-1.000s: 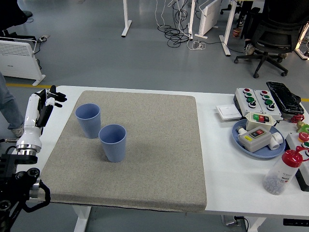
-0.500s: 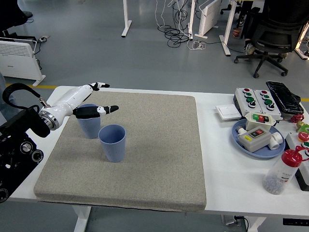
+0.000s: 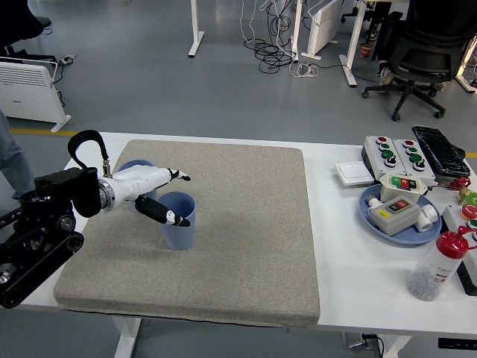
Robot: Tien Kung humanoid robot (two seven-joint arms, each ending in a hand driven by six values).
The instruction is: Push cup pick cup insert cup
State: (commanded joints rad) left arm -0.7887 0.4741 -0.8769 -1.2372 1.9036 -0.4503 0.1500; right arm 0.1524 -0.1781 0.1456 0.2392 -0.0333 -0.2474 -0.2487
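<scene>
Blue cups on the grey mat, left hand over the nearer one.

Two ribbed blue cups stand upright, mouths up, on the left part of the grey mat [image 3: 238, 224] that covers the white surface [image 3: 343, 246]. The near cup [image 3: 179, 224] tapers toward its base; the far cup [image 3: 134, 167] stands just behind it to the left, mostly hidden by the arm. The left hand [image 3: 160, 195] reaches in from the left with fingers [image 3: 179, 176] spread apart around the near cup's rim, gripping nothing.
</scene>
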